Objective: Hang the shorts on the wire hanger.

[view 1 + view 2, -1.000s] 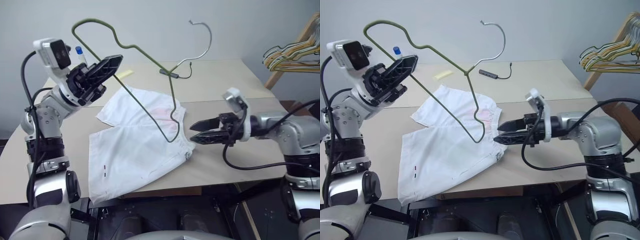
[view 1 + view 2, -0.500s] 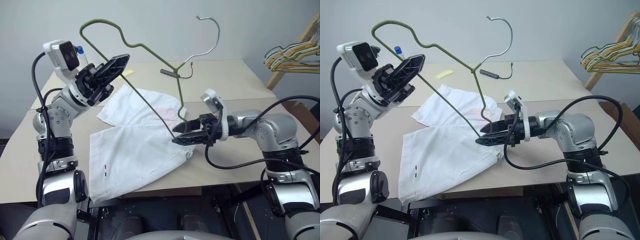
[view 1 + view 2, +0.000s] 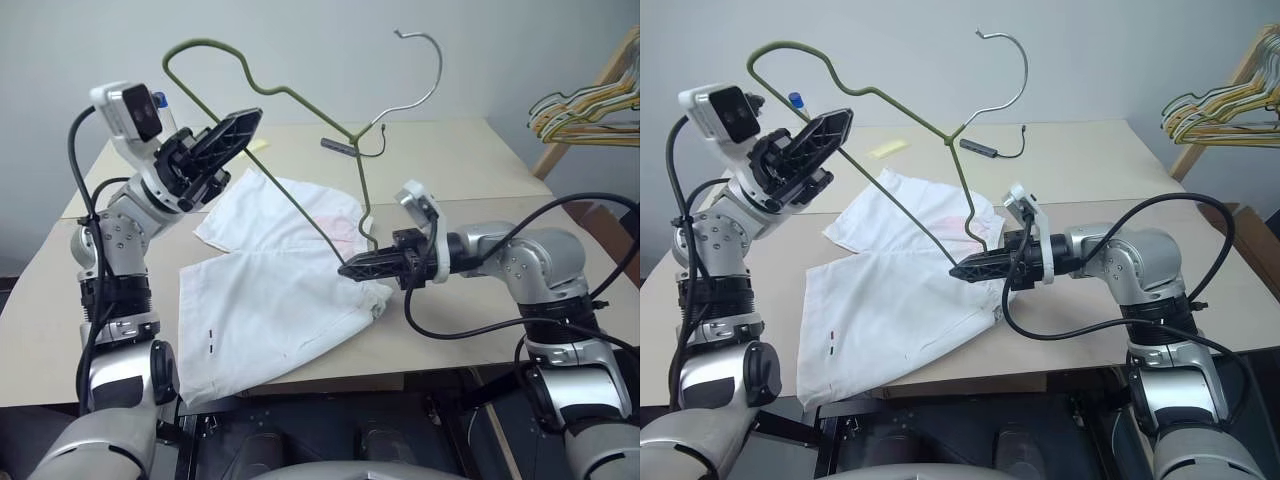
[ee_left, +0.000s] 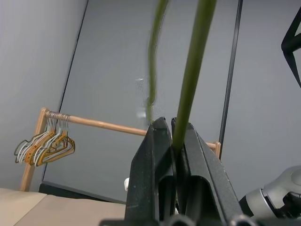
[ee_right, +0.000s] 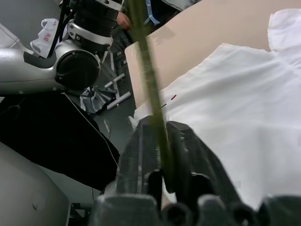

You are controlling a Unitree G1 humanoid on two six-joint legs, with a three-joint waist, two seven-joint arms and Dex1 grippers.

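Observation:
The wire hanger [image 3: 300,205] is held tilted in the air above the table, its hook [image 3: 420,70] pointing up. My left gripper [image 3: 250,120] is raised at the left and shut on the hanger's long straight wire [image 4: 188,70]. My right gripper [image 3: 347,270] points left, low over the table, and is shut on the hanger's lower bent corner [image 5: 150,80]. The white shorts [image 3: 270,300] lie spread flat on the table beneath the hanger. Their waistband sits right under my right gripper, and one leg reaches the table's front edge.
The beige table [image 3: 450,170] carries a dark cable adapter [image 3: 340,146] and a yellow slip [image 3: 252,147] at the back. A bunch of coloured hangers [image 3: 585,105] hangs on a wooden rack at the far right. A blue-capped bottle [image 3: 157,100] stands behind my left arm.
My right gripper has moved left from beside the shorts to the hanger's lower corner and shut on it. The left gripper still holds the hanger; both have shifted slightly.

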